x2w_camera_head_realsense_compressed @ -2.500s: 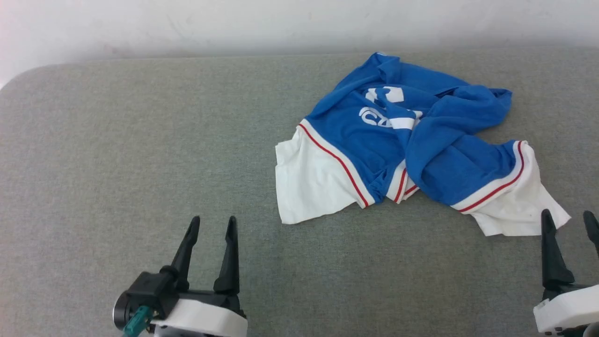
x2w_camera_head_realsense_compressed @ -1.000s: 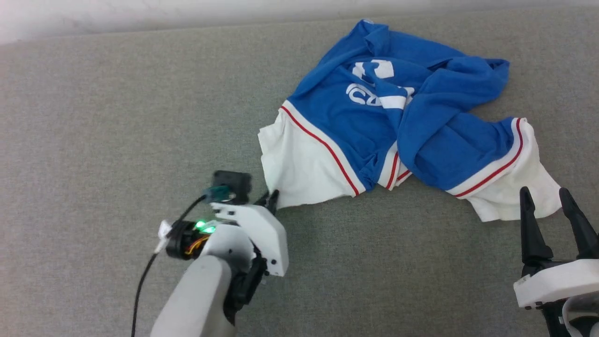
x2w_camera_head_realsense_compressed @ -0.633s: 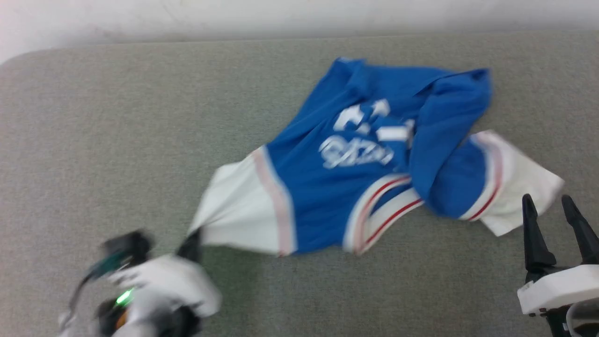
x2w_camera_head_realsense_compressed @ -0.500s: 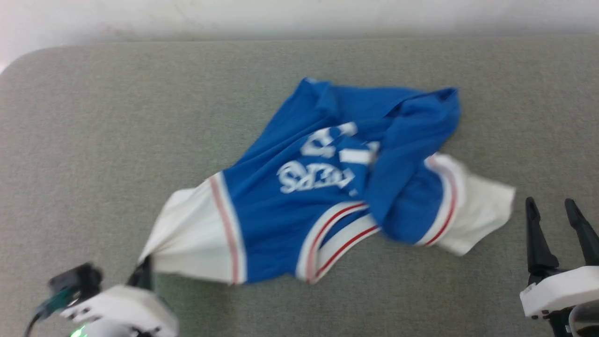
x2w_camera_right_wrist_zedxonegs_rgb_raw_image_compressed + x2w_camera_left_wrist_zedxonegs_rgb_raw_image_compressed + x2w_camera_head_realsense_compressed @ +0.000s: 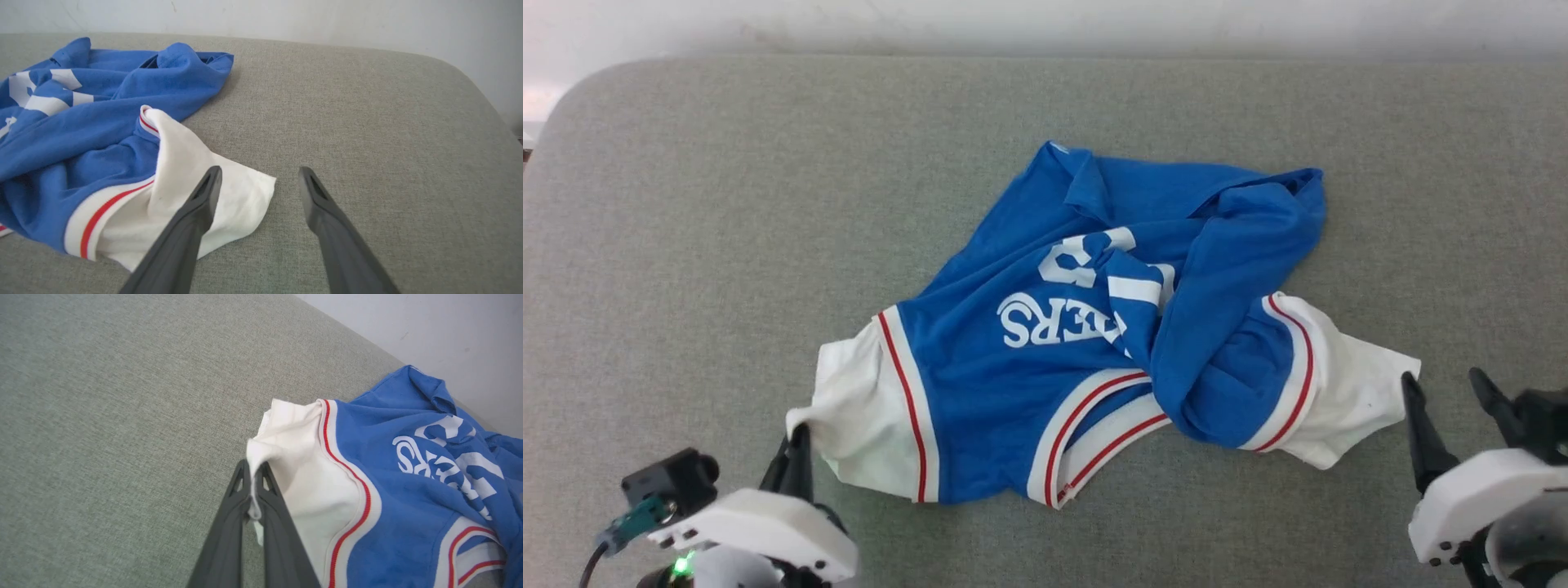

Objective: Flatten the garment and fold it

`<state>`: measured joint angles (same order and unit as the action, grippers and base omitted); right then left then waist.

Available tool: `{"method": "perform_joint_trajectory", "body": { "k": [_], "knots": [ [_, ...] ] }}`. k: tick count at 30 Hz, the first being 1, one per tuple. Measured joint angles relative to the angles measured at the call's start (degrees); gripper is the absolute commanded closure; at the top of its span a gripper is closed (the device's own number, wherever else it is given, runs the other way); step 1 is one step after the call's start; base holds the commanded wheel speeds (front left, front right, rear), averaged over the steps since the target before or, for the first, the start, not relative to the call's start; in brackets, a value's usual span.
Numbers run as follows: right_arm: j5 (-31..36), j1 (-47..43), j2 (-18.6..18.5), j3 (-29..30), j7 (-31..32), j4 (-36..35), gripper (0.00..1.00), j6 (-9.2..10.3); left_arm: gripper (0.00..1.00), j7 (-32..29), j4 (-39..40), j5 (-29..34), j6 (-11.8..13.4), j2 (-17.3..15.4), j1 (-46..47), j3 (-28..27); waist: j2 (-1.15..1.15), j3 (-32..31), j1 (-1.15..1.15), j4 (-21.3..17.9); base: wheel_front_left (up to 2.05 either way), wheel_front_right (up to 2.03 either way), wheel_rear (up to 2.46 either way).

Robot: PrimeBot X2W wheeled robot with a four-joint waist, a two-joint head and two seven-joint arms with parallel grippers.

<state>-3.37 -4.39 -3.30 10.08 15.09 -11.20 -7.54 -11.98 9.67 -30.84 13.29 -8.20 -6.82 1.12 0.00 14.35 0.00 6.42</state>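
We see the left claw (image 5: 796,431) pinching a white sleeve corner of the garment (image 5: 1045,384), which lies crumpled on the grey bench (image 5: 686,245). The right claw (image 5: 1441,380) is spread, just beside the other sleeve.

Bare indoor room, grey fabric-covered surface (image 5: 686,204), plain white wall (image 5: 1045,20) behind

Head view: high, looking steeply down on the grey surface (image 5: 686,204), wall (image 5: 1045,20) along the top. Left wrist view: close, low, along the left gripper (image 5: 253,467). Right wrist view: low, along the right gripper (image 5: 260,171), toward the wall. Shared by all three: the garment (image 5: 1045,367).
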Motion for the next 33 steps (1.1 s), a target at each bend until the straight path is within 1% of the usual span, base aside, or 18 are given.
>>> {"method": "perform_joint_trajectory", "body": {
  "k": [3, 7, 10, 13, 20, 21, 22, 27, 33],
  "knots": [
    [0.4, 1.2, -1.7, -1.0, 3.6, 0.6, 0.00, 0.00, 1.00, 0.2, -0.4, 0.0, -0.4, 0.4, 1.2, 0.9, 0.00, 0.9, 0.01, 0.0, 0.00, 0.00, 0.00],
    [0.4, 2.6, -3.7, 0.1, 6.9, 2.4, 0.00, 0.00, 1.00, 0.5, -1.0, 0.0, -0.7, 0.7, 2.0, 1.7, 0.00, 2.1, 0.01, 0.1, 0.00, 0.00, 0.00],
    [0.0, 3.9, -4.0, 0.8, 7.6, 4.1, 0.00, 0.00, 1.00, 0.9, -1.2, 0.0, -0.7, 0.8, 2.6, 2.1, 0.00, 2.9, 0.01, 0.3, 0.00, 0.00, 0.00],
    [-1.0, 5.1, -4.1, 0.4, 7.5, 6.3, 0.00, 0.00, 1.00, 1.0, -1.4, 0.0, -1.1, 0.9, 2.7, 2.4, 0.00, 3.8, 0.01, 0.7, 0.00, 0.00, 0.00],
    [-2.7, 7.8, -3.7, -0.5, 8.3, 10.7, 0.00, 0.01, 1.00, 1.4, -1.6, 0.0, -1.1, 1.0, 3.7, 2.6, 0.00, 5.2, 0.00, 1.4, 0.00, 0.00, 0.00],
    [-3.0, 8.2, -3.7, -0.7, 9.0, 11.2, 0.59, 0.01, 1.00, 1.4, -1.7, 0.0, -1.1, 1.0, 3.7, 2.6, 0.00, 5.3, 0.00, 1.5, 0.00, 0.00, 0.00],
    [-3.6, 8.4, -3.6, -0.7, 9.4, 11.5, 1.00, 0.02, 1.00, 1.4, -1.7, 0.0, -1.1, 1.0, 3.7, 2.7, 0.00, 5.4, 0.00, 1.6, 0.00, 0.00, 0.00],
    [-5.3, 9.2, -2.1, -0.6, 11.5, 11.7, 1.00, 0.01, 1.00, 1.4, -1.7, 0.0, -1.1, 1.0, 3.7, 2.7, 0.00, 5.0, 0.01, 1.4, 0.00, 0.00, 0.00],
    [-5.0, 8.9, -1.5, 0.5, 10.8, 10.6, 1.00, 0.00, 1.00, 1.4, -1.8, -0.1, -1.1, 0.9, 3.7, 2.8, 0.00, 3.4, 0.01, 0.8, 0.00, 0.00, 0.00]
  ]
}}
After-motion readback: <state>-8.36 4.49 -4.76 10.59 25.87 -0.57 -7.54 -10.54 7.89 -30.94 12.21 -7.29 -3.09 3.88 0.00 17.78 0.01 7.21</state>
